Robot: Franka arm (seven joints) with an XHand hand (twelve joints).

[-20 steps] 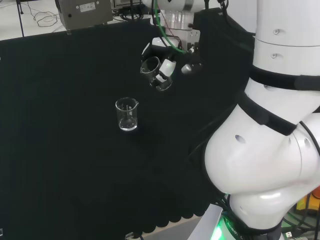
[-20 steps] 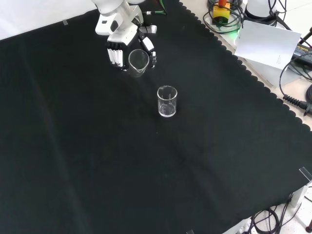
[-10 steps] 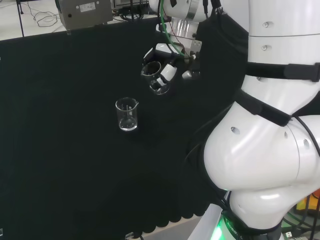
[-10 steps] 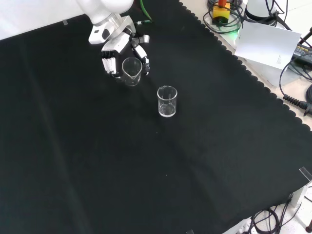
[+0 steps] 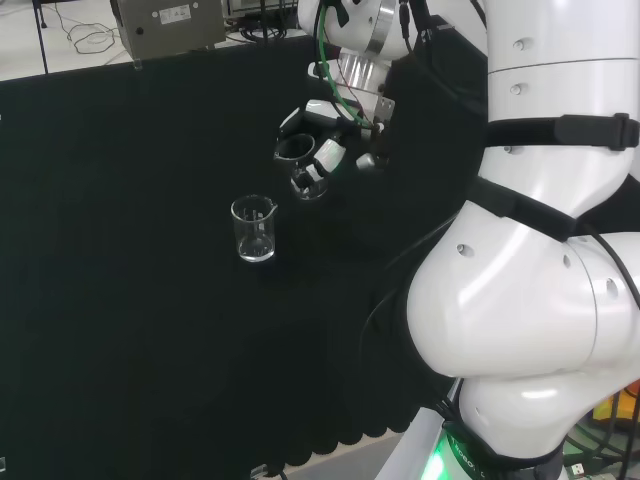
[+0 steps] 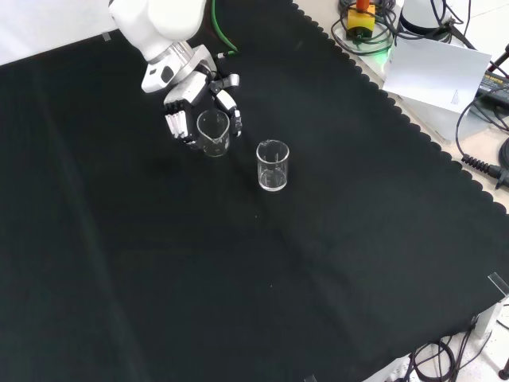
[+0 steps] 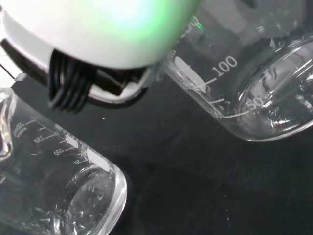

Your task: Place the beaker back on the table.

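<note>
My hand [image 5: 331, 152] [image 6: 184, 102] is shut on a clear glass beaker [image 5: 299, 164] [image 6: 213, 132], fingers curled round its wall. The beaker leans slightly and hangs low over the black cloth [image 6: 238, 270]; I cannot tell whether its base touches. A second clear beaker [image 5: 253, 229] [image 6: 273, 165] stands upright on the cloth, a short gap from the held one. The wrist view shows two graduated beakers: one [image 7: 254, 83] lies against the blurred white part of the hand [image 7: 102, 29], the other [image 7: 58, 191] is apart from it.
The arm's own white links [image 5: 530, 300] rise at the head view's right. A grey box [image 5: 168, 24] sits beyond the cloth's far edge. In the front view, a white sheet [image 6: 436, 70] and cables [image 6: 485, 119] lie past the scalloped right edge.
The hand has carried the beaker lower and leftward in both views, nearer the cloth. The standing beaker has not moved.
</note>
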